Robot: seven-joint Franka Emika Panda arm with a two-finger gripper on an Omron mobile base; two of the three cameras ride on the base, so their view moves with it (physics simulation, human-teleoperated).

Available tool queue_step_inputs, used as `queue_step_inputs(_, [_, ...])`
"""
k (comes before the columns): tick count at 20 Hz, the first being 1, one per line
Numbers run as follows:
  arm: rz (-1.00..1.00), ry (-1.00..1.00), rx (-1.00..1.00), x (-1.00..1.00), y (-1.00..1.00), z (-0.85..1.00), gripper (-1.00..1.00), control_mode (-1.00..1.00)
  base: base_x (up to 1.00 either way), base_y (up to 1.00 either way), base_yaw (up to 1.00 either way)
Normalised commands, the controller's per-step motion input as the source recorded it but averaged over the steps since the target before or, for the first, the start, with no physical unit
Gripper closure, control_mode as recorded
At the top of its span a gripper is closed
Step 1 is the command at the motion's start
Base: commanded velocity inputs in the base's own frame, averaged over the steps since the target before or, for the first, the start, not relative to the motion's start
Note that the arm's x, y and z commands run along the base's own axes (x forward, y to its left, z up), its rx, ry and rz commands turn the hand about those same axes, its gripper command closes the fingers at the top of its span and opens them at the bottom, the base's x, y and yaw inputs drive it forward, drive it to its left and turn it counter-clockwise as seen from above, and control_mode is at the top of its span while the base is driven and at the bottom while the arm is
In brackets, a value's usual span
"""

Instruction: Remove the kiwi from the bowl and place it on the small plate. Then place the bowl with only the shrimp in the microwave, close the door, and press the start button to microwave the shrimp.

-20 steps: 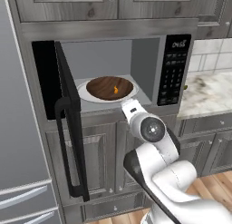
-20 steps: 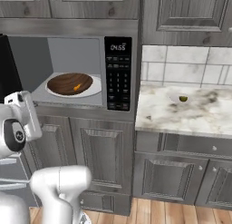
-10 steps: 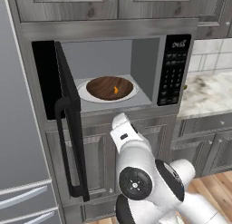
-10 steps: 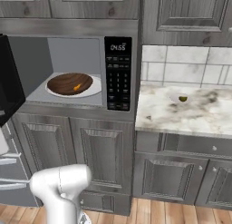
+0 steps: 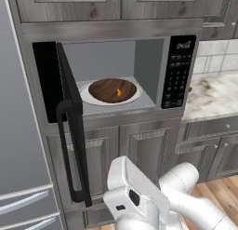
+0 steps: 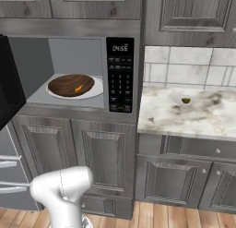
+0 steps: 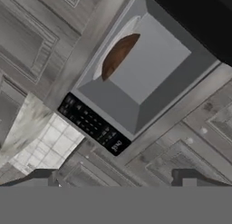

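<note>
You have the shrimp [image 5: 119, 91] in the bowl [image 5: 112, 90] on the turntable [image 6: 96, 90] inside the microwave [image 6: 73, 75], its door [image 5: 70, 117] swung open to the left, while the kiwi [image 6: 185, 100] sits on the small plate [image 6: 179, 99] on the table [image 6: 203, 114] to the right.

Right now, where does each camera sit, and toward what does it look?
Left base view: high and left, facing the microwave with its door open; the white arm shows below.
Right base view: right side, facing the keypad and counter; arm at lower left.
Hand view: rolled, looking up into the microwave; pincer tips open.
Shared: the bowl inside.
</note>
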Motion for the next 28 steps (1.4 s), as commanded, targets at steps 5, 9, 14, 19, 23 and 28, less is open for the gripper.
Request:
queue_step_inputs(5, [-0.02, -0.33, -0.12, -0.94, 0.27, 0.00, -1.00, -1.00, 0.00, 0.00, 0.00])
queue_step_inputs(9, [-0.04, -0.14, -0.11, -0.19, 0.75, -0.09, -1.00, -1.00, 0.00, 0.00, 0.00])
queue_step_inputs(14, [-0.09, -0.01, -0.08, 0.08, 0.98, -0.07, -1.00, -1.00, 0.00, 0.00, 0.00])
queue_step_inputs(19, [-0.15, 0.00, -0.01, 0.61, 1.00, -0.03, -1.00, -1.00, 0.00, 0.00, 0.00])
queue_step_inputs(23, [-0.17, 0.03, 0.00, 0.89, 1.00, -0.17, -1.00, -1.00, 0.00, 0.00, 0.00])
queue_step_inputs(28, [-0.19, 0.02, 0.00, 0.54, 1.00, -0.38, -1.00, -1.00, 0.00, 0.00, 0.00])
